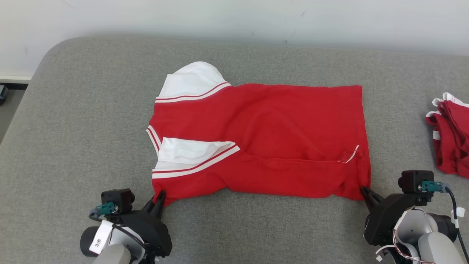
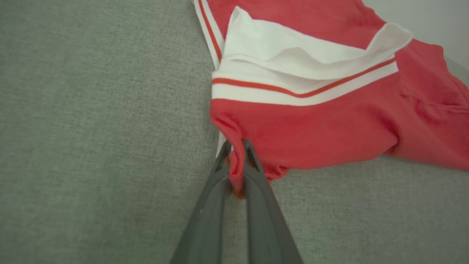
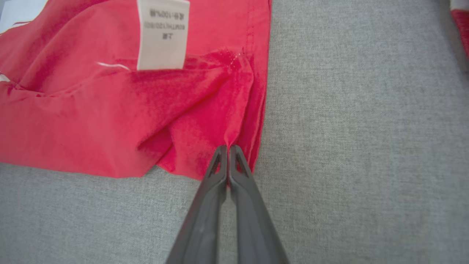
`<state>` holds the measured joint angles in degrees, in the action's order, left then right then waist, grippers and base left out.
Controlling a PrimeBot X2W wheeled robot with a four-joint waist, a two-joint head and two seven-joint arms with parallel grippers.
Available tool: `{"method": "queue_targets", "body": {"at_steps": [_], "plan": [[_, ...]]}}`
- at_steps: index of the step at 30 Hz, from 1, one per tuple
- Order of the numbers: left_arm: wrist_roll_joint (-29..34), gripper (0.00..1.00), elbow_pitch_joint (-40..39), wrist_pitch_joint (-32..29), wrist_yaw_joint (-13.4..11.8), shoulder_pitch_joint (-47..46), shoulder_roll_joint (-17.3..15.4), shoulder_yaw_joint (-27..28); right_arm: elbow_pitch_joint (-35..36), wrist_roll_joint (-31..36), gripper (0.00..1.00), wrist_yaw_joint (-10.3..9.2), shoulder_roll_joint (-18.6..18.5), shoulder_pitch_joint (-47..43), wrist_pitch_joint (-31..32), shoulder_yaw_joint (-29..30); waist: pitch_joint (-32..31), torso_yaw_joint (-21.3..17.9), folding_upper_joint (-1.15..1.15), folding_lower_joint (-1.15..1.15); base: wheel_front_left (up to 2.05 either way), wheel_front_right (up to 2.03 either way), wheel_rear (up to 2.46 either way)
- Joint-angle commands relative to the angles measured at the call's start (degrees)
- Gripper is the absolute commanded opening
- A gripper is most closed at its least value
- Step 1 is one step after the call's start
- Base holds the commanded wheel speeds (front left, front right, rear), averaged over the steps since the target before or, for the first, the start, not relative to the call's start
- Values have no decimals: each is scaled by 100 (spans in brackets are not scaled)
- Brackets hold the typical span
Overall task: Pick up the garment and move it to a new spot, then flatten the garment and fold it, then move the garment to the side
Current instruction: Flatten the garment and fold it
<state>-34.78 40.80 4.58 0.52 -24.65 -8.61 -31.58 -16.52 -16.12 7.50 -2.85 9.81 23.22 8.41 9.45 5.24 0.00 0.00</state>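
Surface: grey fabric-covered table (image 1: 73, 146), with a pale wall (image 1: 234, 18) along its 12 o'clock edge.
Garment: red shirt (image 1: 263, 135) lying mostly flat at the centre of the head view, neck end toward 9 o'clock, hem toward 3 o'clock; its 6 o'clock edge is folded over and creased.
Sleeves: two white sleeves with red-and-white striped bands, one at the shirt's 11 o'clock (image 1: 190, 82), one at its 8 o'clock (image 1: 188, 151), the latter rumpled.
Care label: white tag (image 3: 163, 33) just inside the hem near the 4 o'clock corner, printed face up.
Left gripper (image 1: 159, 198): at 7 o'clock of the head view, clenched on the shirt's 7 o'clock corner; a fold of red cloth sits pinched between the fingers.
Right gripper (image 1: 364, 191): at 4 o'clock, fingertips pressed together, grasping the hem corner, where the cloth gathers into a point.
Second item: heap of red-and-white cloth (image 1: 450, 135) at 3 o'clock, well apart from the shirt.
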Motion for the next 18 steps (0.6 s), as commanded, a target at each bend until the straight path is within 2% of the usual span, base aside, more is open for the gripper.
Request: {"method": "queue_targets", "body": {"at_steps": [1, 11, 18], "plan": [[-80, 0, 34, 34, 13, -38, -20, 4, 22, -52, 0, -3, -14, -22, 16, 41, -2, -3, 0, 0, 0, 0, 0], [-206, 0, -56, 193, -54, 172, -113, 135, 385, -344, 0, -3, -13, -302, 187, -11, -69, 26, 0, 0, 0, 0, 0], [-321, 0, -174, 164, -107, 337, -220, 205, 1118, -728, 0, -3, -31, -784, 648, -277, -110, 49, 0, 0, 0, 0, 0]]}}
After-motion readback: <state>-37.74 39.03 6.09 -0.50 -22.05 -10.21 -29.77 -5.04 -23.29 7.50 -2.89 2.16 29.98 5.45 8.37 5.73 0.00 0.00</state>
